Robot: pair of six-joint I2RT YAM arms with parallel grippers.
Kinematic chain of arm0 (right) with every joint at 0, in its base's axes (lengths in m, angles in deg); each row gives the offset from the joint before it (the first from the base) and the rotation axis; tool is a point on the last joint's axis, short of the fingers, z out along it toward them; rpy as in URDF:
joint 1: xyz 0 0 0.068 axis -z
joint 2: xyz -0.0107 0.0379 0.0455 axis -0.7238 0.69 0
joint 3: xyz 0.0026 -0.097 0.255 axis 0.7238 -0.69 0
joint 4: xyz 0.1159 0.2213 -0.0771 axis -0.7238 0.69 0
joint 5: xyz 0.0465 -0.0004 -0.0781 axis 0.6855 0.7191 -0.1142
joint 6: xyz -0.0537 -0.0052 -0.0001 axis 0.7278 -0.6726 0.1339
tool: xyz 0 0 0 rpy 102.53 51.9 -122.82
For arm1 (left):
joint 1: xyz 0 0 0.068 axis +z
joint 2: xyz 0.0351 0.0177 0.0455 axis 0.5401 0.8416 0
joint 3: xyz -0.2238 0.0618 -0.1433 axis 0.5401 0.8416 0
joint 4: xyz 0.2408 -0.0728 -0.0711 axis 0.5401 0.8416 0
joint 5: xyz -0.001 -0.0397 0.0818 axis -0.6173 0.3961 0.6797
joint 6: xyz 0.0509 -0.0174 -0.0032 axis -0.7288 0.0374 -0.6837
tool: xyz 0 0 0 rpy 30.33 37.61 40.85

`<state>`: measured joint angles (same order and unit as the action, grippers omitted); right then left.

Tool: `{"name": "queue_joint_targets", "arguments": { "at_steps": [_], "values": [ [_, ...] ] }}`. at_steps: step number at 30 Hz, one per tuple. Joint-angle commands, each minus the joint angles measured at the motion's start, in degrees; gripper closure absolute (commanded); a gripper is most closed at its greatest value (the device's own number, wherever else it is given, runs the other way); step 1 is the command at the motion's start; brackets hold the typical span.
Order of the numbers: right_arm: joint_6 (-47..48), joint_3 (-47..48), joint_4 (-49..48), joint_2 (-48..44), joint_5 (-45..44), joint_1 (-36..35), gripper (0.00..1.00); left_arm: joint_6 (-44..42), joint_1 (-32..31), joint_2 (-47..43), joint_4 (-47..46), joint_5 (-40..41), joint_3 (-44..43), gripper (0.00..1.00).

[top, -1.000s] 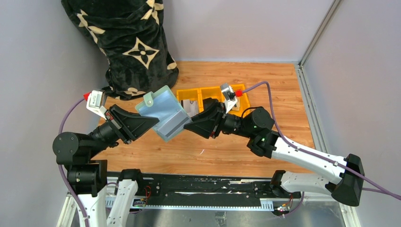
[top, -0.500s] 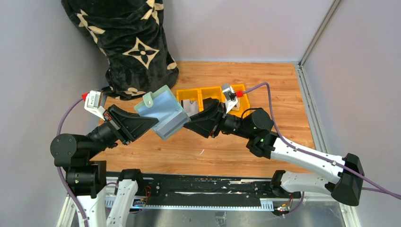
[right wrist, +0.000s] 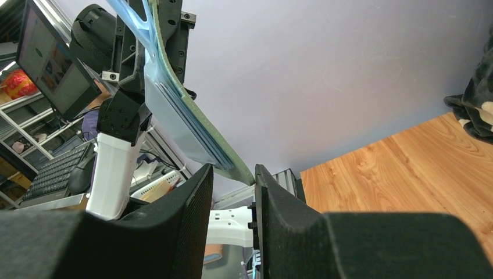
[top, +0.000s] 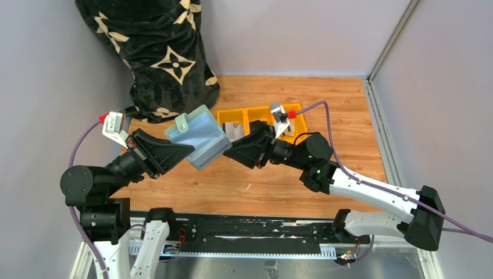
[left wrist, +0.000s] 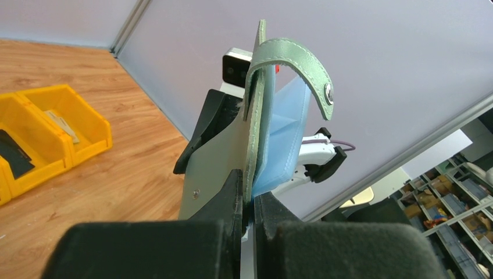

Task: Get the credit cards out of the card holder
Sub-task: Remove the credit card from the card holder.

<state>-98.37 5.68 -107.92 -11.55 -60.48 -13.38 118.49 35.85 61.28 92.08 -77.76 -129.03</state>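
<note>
Left claw point(left wrist: 249, 196) pinches the opened card holder point(top: 200, 136) aloft. Right claw point(right wrist: 232, 185) sits part-spread at its corner, grip undeterminable. A pale card point(top: 235, 132) apparently lies in the tray point(top: 258, 110); extraction judged unfinished.

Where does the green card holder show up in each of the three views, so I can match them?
Top external: card holder centre-left, raised above the wooden table.
Left wrist: card holder at centre, upright and edge-on, snap tab curling over its top.
Right wrist: card holder upper left, slanting down toward bottom centre.
Shared landmark: the wooden table, at left in left wrist, lower right in right wrist.
</note>
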Motion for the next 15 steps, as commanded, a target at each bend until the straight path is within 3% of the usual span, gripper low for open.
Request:
{"name": "queue_joint_targets", "arguments": {
  "at_steps": [1, 15],
  "values": [
    [-0.1, 2.2, -3.1, 0.6, -0.3, -0.4, 0.64, 1.3, 0.0, 0.6, -1.6, -1.9, -1.6, 1.00],
    [-0.3, 3.9, -10.3, 1.7, 0.4, -0.7, 0.61, 2.4, 0.0, 1.2, -2.7, -3.2, -1.5, 1.00]
  ]
}}
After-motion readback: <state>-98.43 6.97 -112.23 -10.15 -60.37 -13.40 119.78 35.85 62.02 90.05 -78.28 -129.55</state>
